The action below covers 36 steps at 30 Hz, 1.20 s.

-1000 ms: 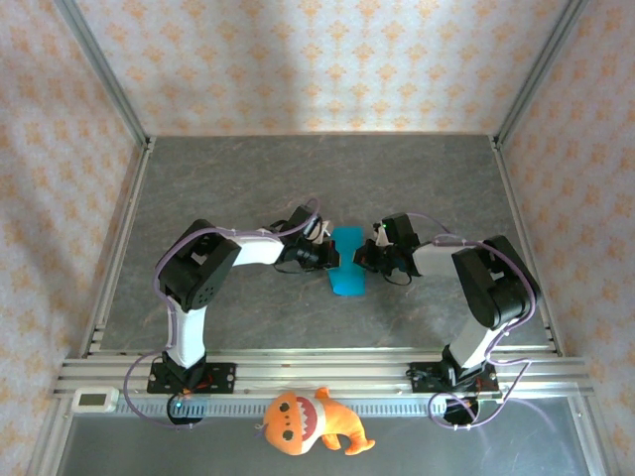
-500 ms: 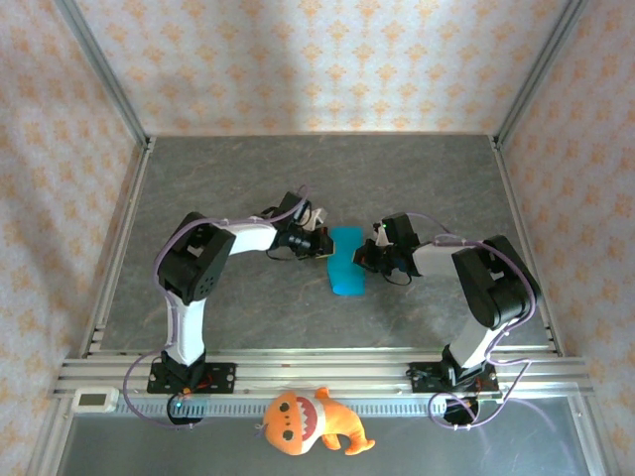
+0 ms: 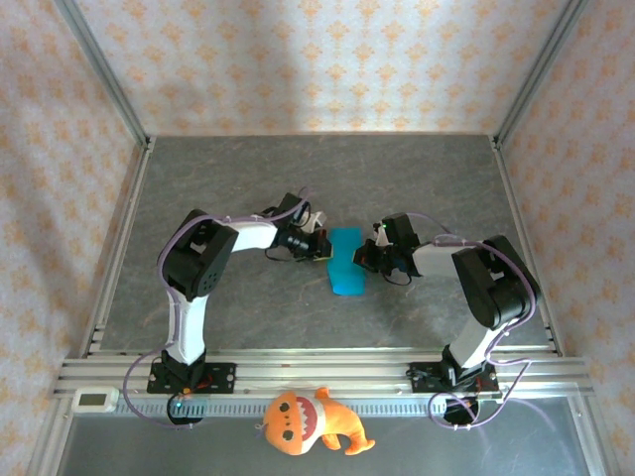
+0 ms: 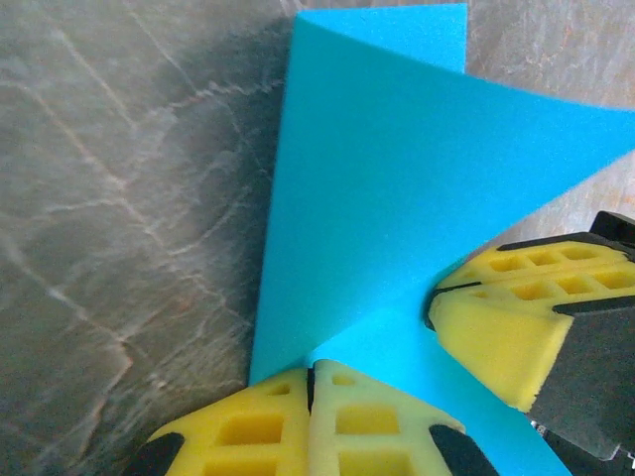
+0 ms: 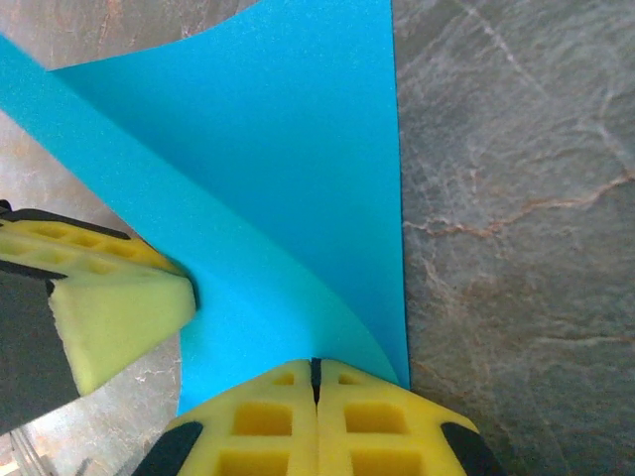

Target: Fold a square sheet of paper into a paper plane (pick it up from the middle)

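Grey marbled table (image 3: 228,188) lies under the whole job, with patterned walls behind it.

Your left gripper (image 4: 310,402) has its yellow pads pressed together. The blue sheet of paper (image 4: 377,198) runs right up to that seam, so read it as pinched on the sheet's edge. Your right gripper (image 5: 316,397) is the same: pads closed tight, with the paper curling down into them. Each wrist view also catches the other gripper's pad touching the sheet from the opposite side.

Between the two grips the paper isn't flat. One flap bows up and sweeps diagonally over the rest, curved rather than creased.

From above, the two grippers face each other across the sheet (image 3: 347,263) at mid-table, the left one (image 3: 319,243) a little farther from the arm bases than the right (image 3: 369,256). The orange plush toy (image 3: 308,421) sits well apart, down by the front rail.

You look to be early on, in the middle of a fold, with no pointed nose formed yet. Next you'll likely need to carry the raised flap across until its edge lines up, then flatten the bow into a sharp crease. Hold one pinch firm while you do, because thin paper may skew or slide if both grips move at once.
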### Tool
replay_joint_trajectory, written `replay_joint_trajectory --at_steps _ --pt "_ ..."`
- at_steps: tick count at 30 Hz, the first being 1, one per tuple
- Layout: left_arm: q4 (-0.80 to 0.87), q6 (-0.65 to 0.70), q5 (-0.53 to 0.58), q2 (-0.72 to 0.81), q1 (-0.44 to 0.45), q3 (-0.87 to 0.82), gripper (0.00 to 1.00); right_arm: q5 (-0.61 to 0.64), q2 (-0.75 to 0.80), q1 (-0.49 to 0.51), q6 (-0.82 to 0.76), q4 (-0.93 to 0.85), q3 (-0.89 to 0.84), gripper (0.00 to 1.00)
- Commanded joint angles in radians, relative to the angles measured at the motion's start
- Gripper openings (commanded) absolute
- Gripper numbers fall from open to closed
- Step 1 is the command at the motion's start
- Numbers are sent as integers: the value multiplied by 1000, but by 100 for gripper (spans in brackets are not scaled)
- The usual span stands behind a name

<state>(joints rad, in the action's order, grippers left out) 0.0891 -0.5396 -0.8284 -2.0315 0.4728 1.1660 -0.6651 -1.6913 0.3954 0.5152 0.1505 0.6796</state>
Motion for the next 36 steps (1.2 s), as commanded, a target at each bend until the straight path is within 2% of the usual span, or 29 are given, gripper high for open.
replay_joint_trajectory --at_steps 1,8,14,20,23,29,36 --pt "101 37 71 2 -31 42 0 151 -52 -10 -5 -169 -61 0" --pt "4 34 -109 22 -19 57 0 156 -50 -12 -2 -170 -60 0" --pt "71 95 -111 -45 -18 117 0 153 -56 -12 2 -162 -63 0" --pt "31 57 -78 -106 -20 129 0 153 -56 -10 4 -155 -72 0" --pt "52 52 9 -117 -25 124 0 151 -60 -11 1 -155 -74 0" --pt "65 28 116 -94 -65 112 0 148 -59 -11 1 -152 -75 0" --pt "122 12 181 -98 -67 187 0 147 -58 -11 3 -150 -78 0"
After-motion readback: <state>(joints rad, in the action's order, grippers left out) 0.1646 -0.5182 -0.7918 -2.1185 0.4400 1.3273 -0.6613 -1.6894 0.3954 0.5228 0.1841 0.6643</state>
